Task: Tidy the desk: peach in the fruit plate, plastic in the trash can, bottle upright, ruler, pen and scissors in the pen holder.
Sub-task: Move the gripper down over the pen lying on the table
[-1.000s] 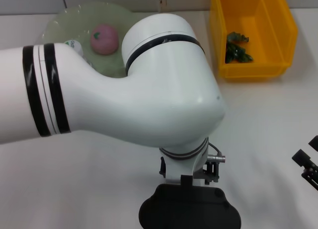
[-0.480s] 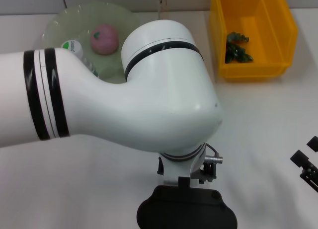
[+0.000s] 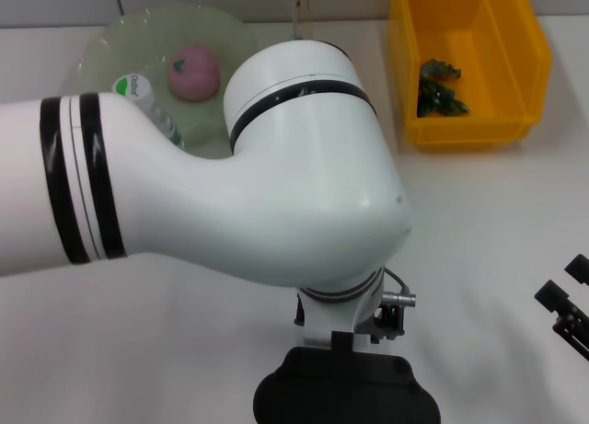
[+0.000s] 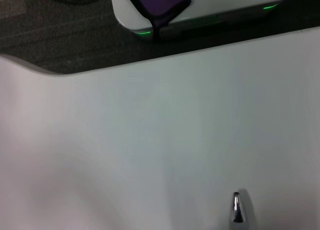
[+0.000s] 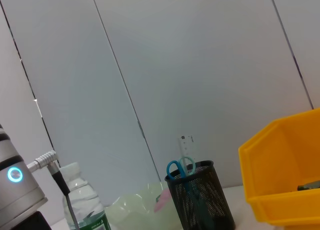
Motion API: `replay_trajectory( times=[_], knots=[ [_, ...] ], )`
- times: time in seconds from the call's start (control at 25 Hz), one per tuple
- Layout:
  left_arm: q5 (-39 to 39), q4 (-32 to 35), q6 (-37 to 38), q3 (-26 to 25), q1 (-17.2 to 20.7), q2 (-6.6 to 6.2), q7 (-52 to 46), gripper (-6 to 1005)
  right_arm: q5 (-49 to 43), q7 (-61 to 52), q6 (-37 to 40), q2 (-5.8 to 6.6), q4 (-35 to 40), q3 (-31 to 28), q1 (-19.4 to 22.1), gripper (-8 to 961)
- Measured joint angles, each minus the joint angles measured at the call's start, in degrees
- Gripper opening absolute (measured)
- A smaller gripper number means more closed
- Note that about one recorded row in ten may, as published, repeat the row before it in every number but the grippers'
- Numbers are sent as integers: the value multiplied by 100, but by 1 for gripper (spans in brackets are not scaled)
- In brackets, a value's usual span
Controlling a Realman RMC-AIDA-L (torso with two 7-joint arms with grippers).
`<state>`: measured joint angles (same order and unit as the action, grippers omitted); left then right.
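Left arm: its white bulk (image 3: 276,194) filled the centre of the head view; left gripper hidden, so I cannot tell its state.
Pen: only a silver tip (image 4: 236,210) showed over the white desk (image 4: 150,140) in the left wrist view.
Right gripper: (image 3: 566,309) parked at 4 o'clock, fingers spread.
Peach: (image 3: 192,72) lay in the green fruit plate (image 3: 110,38) at 11 o'clock.
Bottle: (image 3: 143,97) stood upright on the plate's edge.
Plastic: (image 3: 437,85) lay in the yellow trash can (image 3: 488,130) at 1 o'clock.
Scissors: (image 5: 180,167) and ruler (image 5: 184,147) stood in the black pen holder (image 5: 200,195).
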<state>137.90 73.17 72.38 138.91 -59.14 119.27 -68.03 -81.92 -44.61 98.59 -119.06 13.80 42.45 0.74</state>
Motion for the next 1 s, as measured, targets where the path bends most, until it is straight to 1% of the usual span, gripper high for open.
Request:
replay_trajectory(
  times=[0.2, 1.0],
  knots=[
    [0, 4, -48, 8, 5, 0, 3, 436, 0, -13, 18, 5, 0, -9, -3, 633],
    [6, -68, -147, 76, 56, 0, 36, 398, -6, -30, 19, 10, -35, 0, -4, 630]
  ],
)
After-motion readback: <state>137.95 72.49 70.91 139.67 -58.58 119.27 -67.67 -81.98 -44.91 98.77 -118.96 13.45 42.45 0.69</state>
